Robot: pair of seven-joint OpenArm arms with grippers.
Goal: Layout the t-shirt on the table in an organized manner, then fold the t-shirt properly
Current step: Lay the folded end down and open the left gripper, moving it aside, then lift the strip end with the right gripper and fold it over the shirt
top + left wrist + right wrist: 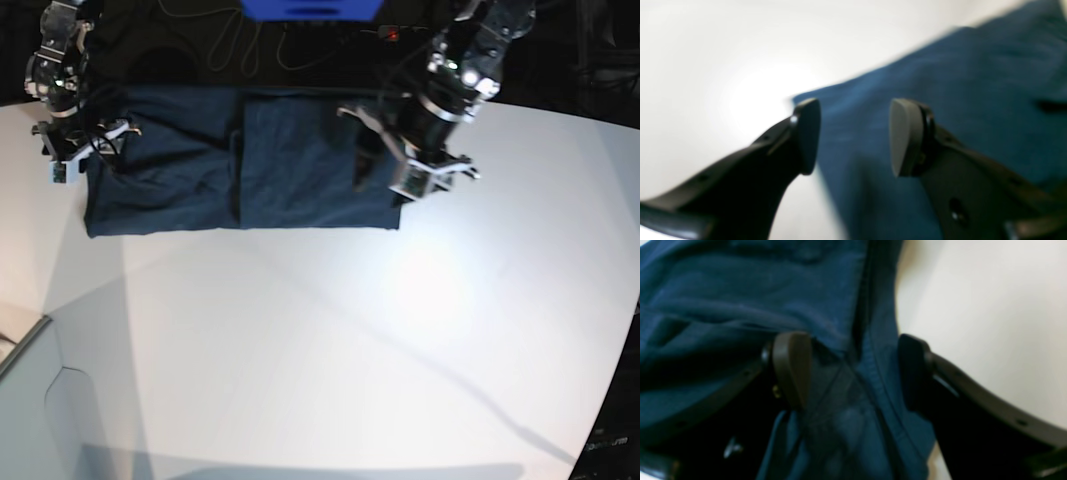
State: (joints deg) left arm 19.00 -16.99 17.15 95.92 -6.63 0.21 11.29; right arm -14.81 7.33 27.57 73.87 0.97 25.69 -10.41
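Right hand (853,370) gapes around a hem of the t-shirt (240,160); left hand (853,136) hovers released. Shirt lies folded along the counter's (330,330) far edge; folding seems unfinished.

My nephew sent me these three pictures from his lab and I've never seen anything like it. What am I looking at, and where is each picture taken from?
It is a robot with two arms working at a white table. The wide picture looks down on the whole scene from above. The other two come from small cameras mounted on each arm's wrist, so you see the black fingers close up.

On the table lies a dark navy t-shirt, spread in a long folded band near the far edge.

The left gripper, on the right in the wide picture, is open over the shirt's end and holds nothing. The right gripper, on the left in the wide picture, also has its fingers spread, with cloth lying between them but not pinched.
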